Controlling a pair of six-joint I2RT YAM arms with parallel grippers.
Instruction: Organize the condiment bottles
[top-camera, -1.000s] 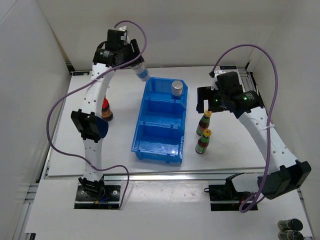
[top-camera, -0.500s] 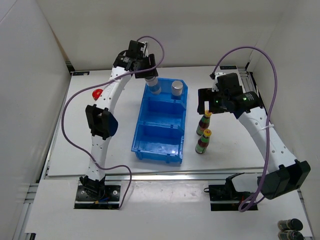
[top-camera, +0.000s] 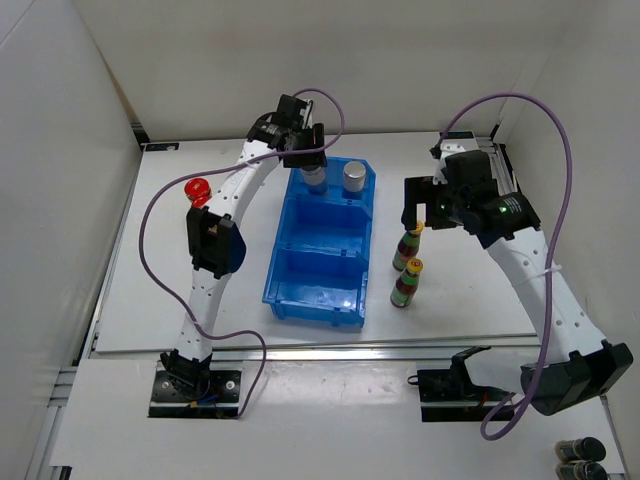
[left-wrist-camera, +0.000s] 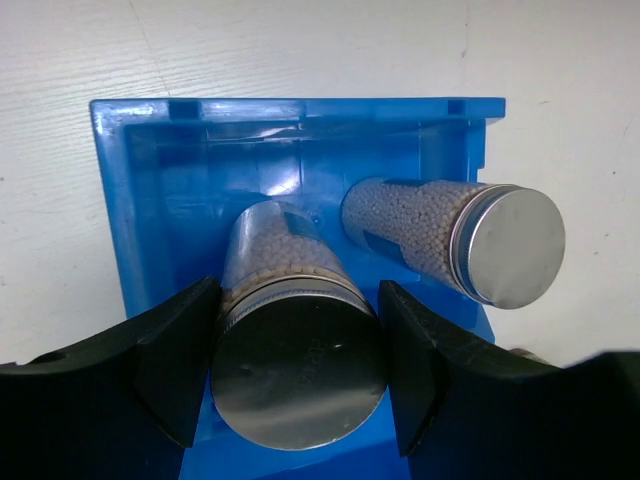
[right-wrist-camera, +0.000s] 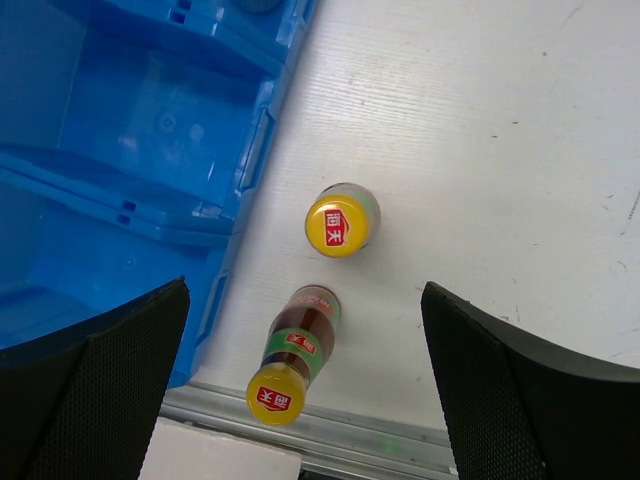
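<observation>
Condiment bottles: red-capped one (top-camera: 196, 188) at bench (top-camera: 450, 320) 10 o'clock, left fingers (left-wrist-camera: 170, 370) pinching silver-capped bottle (left-wrist-camera: 295, 350) in bin (top-camera: 320, 275) 12 o'clock compartment beside twin (left-wrist-camera: 470, 240), right fingers (right-wrist-camera: 110, 390) spread above yellow-capped pair (right-wrist-camera: 340, 222) at bin's 3 o'clock.

Bin (left-wrist-camera: 150, 200): blue plastic, glossy, bright glare spots on the inner walls. Left bottle (left-wrist-camera: 285, 290) and right bottle (left-wrist-camera: 420, 225) in the far compartment: clear smooth bodies, glass or plastic unclear, white granules showing through. Silver caps (left-wrist-camera: 508, 246): metal, satin, faint brushed sheen. Left fingers (left-wrist-camera: 170, 365): black plastic, smooth, semi-matt. Right fingers (right-wrist-camera: 90, 400): black, matt, fine dotted texture. Slim bottles (right-wrist-camera: 305, 335): dark, glossy, shiny red/green labels. Yellow caps (right-wrist-camera: 340, 226): glossy plastic. Red cap (top-camera: 196, 188), far left: smooth, shiny. Table (right-wrist-camera: 480, 150): white, matt, fine grain lines.
</observation>
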